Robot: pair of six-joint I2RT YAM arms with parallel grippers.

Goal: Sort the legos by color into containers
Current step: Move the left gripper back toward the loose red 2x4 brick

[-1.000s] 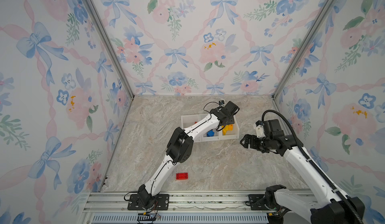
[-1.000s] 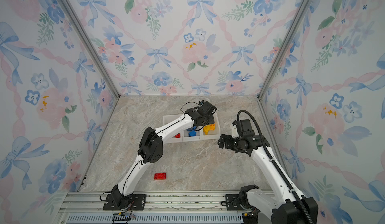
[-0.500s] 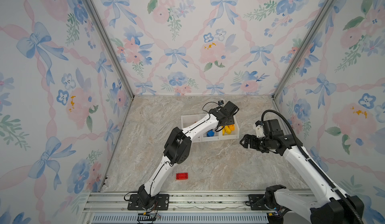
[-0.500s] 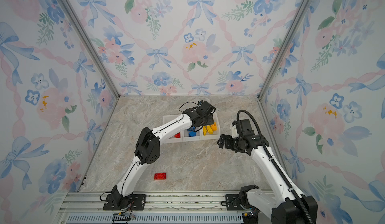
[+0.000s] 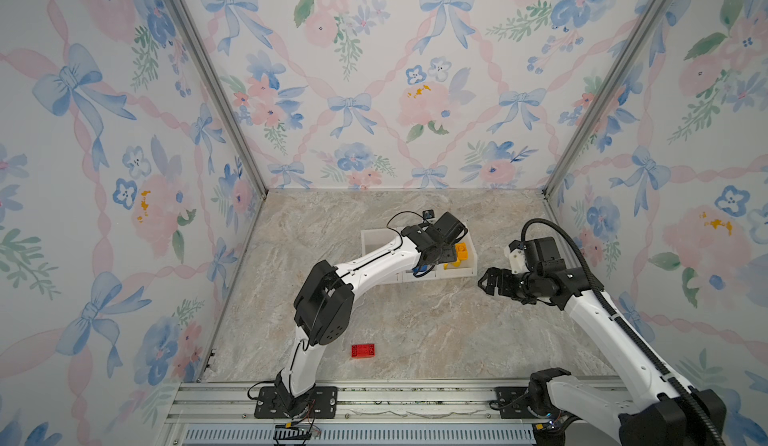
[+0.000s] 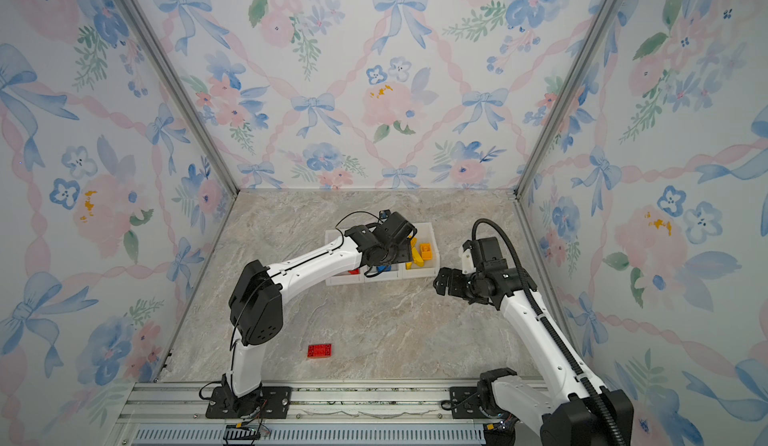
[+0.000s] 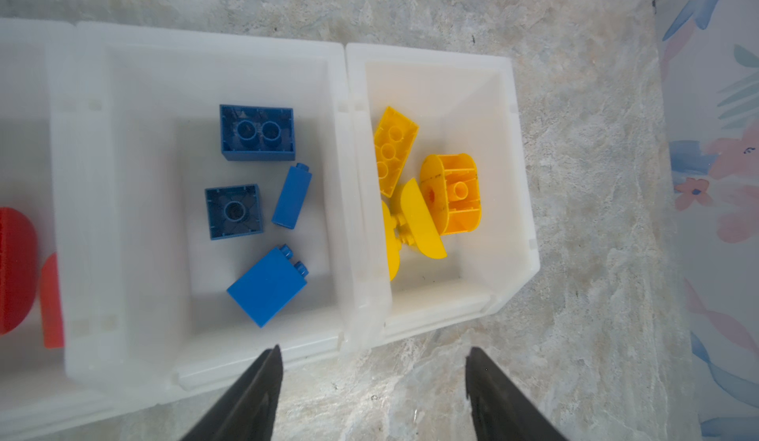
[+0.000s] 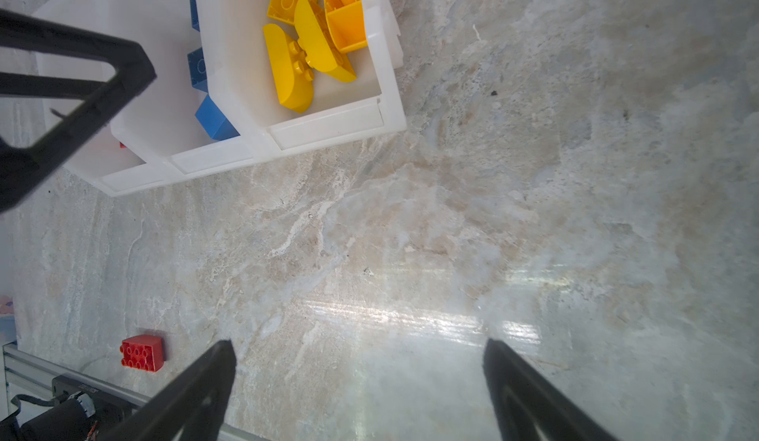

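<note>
The containers (image 5: 367,237), three white bins joined in one row, sit at the far middle of the desk (image 5: 419,332), the row's long axis running left to right. The left bin (image 7: 28,90) shows two red pieces (image 7: 16,270), one cut off at the picture's edge, the other partly hidden by the bin's wall. The middle bin (image 7: 123,164) holds four blue legos (image 7: 257,133): two lie hollow side up and two lie on their sides. The right bin (image 7: 499,164) holds four yellow legos (image 7: 394,147): one long brick with its hollow side up and three curved pieces, piled against each other.

One red brick (image 5: 363,350) lies alone on the desk, near the front rail and well apart from the row. Its studs face up and its long axis runs left to right.

The left claw (image 7: 371,361) hovers over the near edge of the middle and right bins, with its fingers apart and nothing between them. The right claw (image 8: 357,348) hangs over bare desk just right of the row, spread wide and empty.

Compared with a second ago, the left arm's elbow (image 5: 324,298) sits farther left and nearer the front. Its claw is still over the bins. The right arm and the lone red brick have not shifted.
</note>
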